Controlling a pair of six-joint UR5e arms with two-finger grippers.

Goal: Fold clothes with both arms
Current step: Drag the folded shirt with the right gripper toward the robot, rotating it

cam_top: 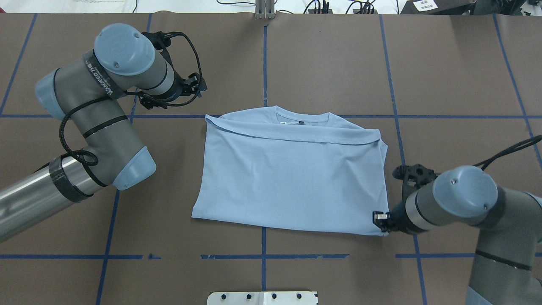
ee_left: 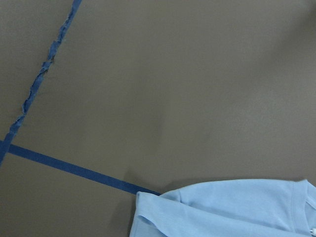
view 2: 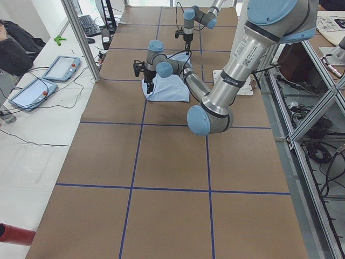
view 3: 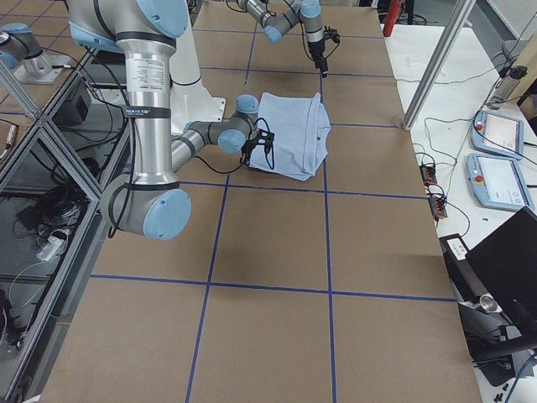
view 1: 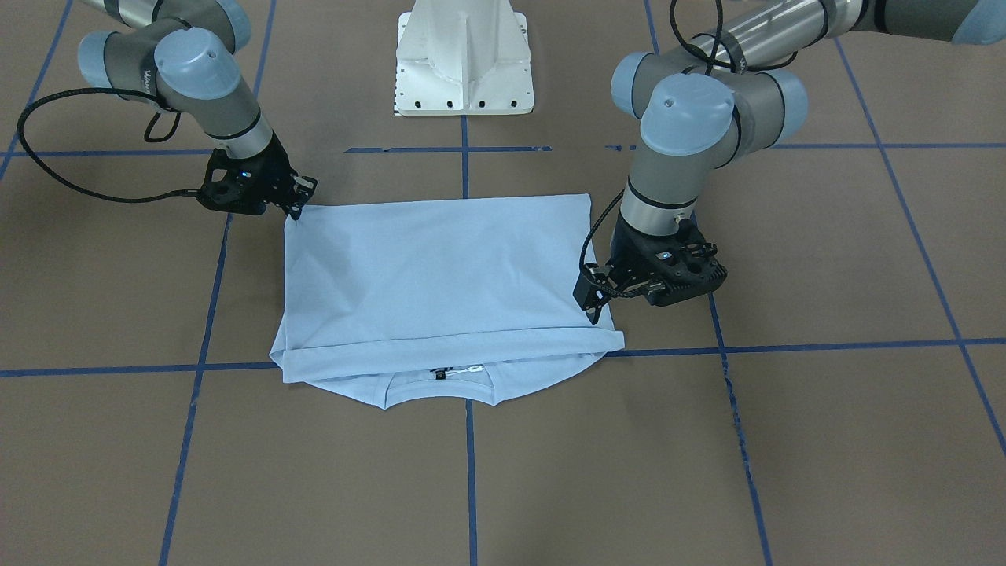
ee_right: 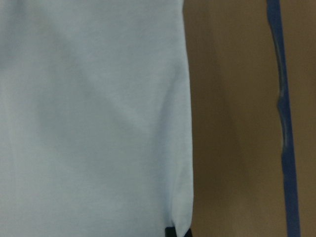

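Care is needed at the corners now. The light blue T-shirt (cam_top: 292, 182) is laid flat in the middle of the brown table (cam_top: 338, 63). It is folded over once, with its collar (cam_top: 302, 114) at the far side and the fold at the near side, by the robot.

The right gripper (cam_top: 381, 220) is set low at the near right corner of the shirt. In the right wrist view a black fingertip (ee_right: 176, 232) is seen right on the edge of the cloth. So the jaws look pinched shut on that corner, though most of the grip is hidden.

The left gripper (view 1: 592, 308) is held up above the far left corner. No cloth seems to be held in it, and it is wide open.

The step is judged to be dragging the shirt by one corner to turn it. To do it well, the left gripper should be kept clear of the cloth. Every layer should be pinched together, not just the top one. The cloth should be lifted only a little, and the right arm should be moved at a steady speed, so the shirt is not pulled crooked. The edges should be lined up before anything is let go. If only one layer is caught, the first fold may be pulled open.
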